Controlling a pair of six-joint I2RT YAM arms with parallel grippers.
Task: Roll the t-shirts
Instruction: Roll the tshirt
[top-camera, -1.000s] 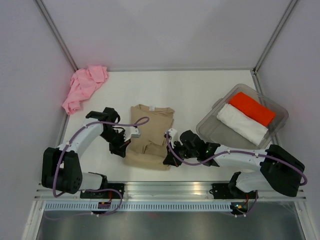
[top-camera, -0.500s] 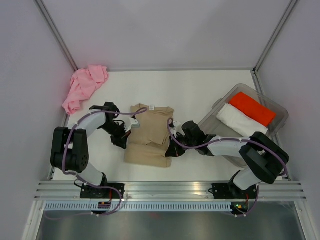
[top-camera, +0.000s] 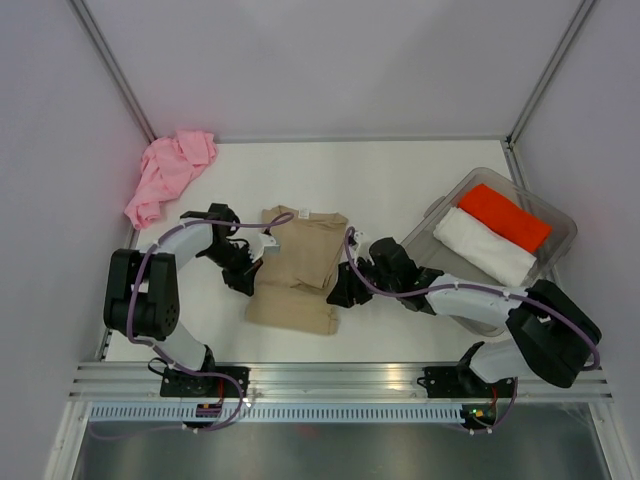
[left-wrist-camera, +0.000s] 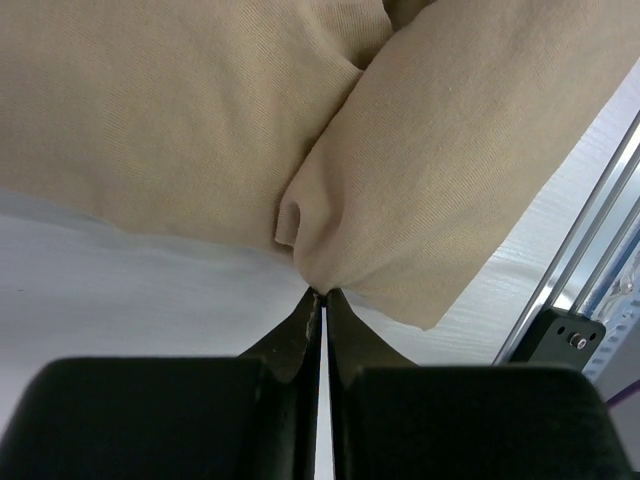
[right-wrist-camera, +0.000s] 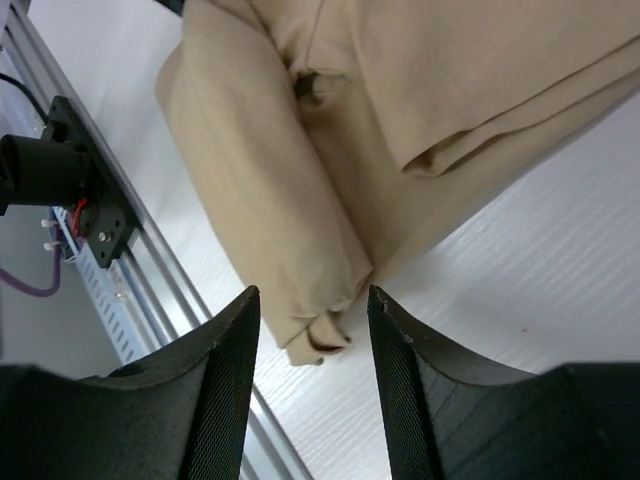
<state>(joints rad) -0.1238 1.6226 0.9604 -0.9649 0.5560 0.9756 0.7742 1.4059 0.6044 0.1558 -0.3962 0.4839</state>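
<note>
Centrally, the tan t-shirt (top-camera: 298, 270) lies on the white tabletop (top-camera: 400, 180) and serves as the reference for everything else. It is folded into a compact rectangle, with its collar at the end farther from my bases and its near end doubled over into a thick, soft fold.

My left tool (top-camera: 250, 282) meets the left edge of the tan t-shirt. In the left wrist view its fingers (left-wrist-camera: 300, 335) are pressed together with only a hairline gap, and a small pucker of tan cloth is pinched at their tips.

My right tool (top-camera: 340, 293) sits at the right edge of the tan t-shirt, near the thick fold. In the right wrist view its two fingers (right-wrist-camera: 232, 360) stand well apart. The bulging end of the fold lies in line with the gap between them, and neither finger grips it.

A pink t-shirt (top-camera: 170, 175) lies crumpled well beyond the far left corner of the tan t-shirt, against the wall. To the right of the tan t-shirt stands a clear tub (top-camera: 415, 250), holding a white t-shirt (top-camera: 483, 247) and, just beyond it, a red t-shirt (top-camera: 503, 217), both folded and lying side by side.

An aluminium rail (right-wrist-camera: 100, 215) runs along the tabletop edge on the near side of the tan t-shirt.
</note>
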